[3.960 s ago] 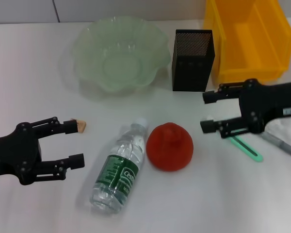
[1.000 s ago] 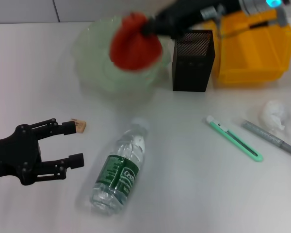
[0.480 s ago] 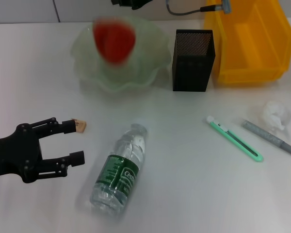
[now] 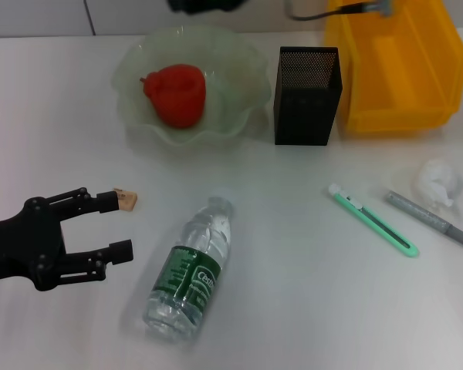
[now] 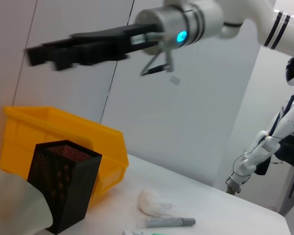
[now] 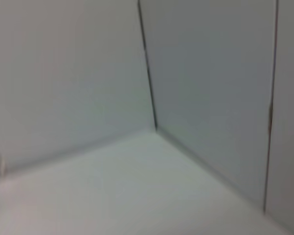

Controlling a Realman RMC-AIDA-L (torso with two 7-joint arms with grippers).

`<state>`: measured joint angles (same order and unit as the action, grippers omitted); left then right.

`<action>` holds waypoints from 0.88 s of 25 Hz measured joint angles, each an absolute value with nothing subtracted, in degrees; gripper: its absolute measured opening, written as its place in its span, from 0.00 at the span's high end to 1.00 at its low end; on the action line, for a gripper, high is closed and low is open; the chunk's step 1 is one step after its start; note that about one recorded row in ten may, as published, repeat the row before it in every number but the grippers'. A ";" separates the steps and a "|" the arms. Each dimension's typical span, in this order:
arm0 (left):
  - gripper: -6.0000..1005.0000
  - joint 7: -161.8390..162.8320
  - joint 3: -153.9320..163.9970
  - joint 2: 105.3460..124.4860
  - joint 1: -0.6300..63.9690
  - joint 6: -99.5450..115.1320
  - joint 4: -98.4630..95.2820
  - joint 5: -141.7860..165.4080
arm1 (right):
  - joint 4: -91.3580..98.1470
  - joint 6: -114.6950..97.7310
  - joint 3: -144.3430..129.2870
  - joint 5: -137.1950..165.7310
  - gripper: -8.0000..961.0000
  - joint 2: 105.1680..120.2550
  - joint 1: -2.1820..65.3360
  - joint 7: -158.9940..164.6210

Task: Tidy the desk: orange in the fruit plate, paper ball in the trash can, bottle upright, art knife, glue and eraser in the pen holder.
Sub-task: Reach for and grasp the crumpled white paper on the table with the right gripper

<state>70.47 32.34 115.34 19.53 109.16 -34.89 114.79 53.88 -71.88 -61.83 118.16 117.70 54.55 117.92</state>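
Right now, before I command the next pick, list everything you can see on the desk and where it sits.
orange: one, red-orange, inside the fruit plate
fruit plate: one, pale green, far side
pen holder: one, black mesh, beside the plate
trash can: one, yellow, far right
bottle: one, clear with green label, lying down
eraser: one, tan, at the left fingertips
art knife: one, mint-green, right
glue: one, grey, right of the knife
paper ball: one, white, right edge
left gripper: black, open, near left
right gripper: black, raised above the far side

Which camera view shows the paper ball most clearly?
The left wrist view: the paper ball lies whole on the desk beside the glue. The head view shows it pale near the edge. The right wrist view does not show it.
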 joint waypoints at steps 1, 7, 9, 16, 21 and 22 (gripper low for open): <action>0.16 70.47 32.35 115.33 19.51 109.16 -34.89 114.79 | 53.88 -71.88 -61.83 118.16 0.47 117.70 54.55 117.92; 0.16 70.50 32.35 115.16 19.11 109.14 -34.89 114.79 | 76.52 -94.75 -60.25 137.85 0.31 116.79 49.73 129.51; 0.16 70.54 32.44 115.15 18.99 108.89 -34.89 114.79 | 82.35 -100.44 -59.70 143.42 0.28 117.30 48.26 130.82; 0.16 70.58 32.90 115.34 19.11 108.27 -34.89 114.79 | 85.55 -103.75 -60.57 158.69 0.28 119.22 43.84 131.67; 0.16 71.16 32.96 115.37 19.22 108.08 -34.82 114.84 | 82.43 -100.42 -60.72 161.14 0.28 119.27 40.77 131.61; 0.16 71.28 32.96 115.38 19.23 108.08 -34.81 114.85 | 82.19 -99.44 -60.68 161.91 0.28 119.29 40.06 131.66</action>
<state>71.28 32.96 115.38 19.23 108.08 -34.81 114.85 82.19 -99.44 -60.68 161.91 119.29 40.06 131.66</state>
